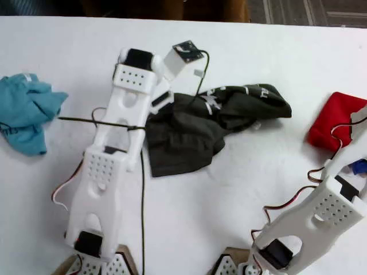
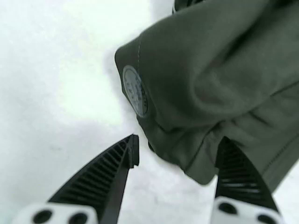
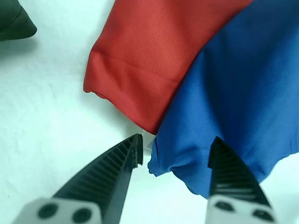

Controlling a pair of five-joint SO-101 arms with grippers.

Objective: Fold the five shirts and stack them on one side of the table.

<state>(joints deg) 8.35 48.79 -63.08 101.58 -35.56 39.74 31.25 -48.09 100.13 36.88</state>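
Cable (image 1: 77, 120) across arm (image 1: 106, 172) beside dark shirt (image 1: 183, 137)

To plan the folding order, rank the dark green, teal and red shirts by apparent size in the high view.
1. dark green shirt, clearly largest.
2. teal shirt.
3. red shirt, close to the teal one and partly covered by the right arm, so the order of these two is unsure.

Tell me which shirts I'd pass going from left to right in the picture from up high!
teal shirt → dark shirt → red shirt
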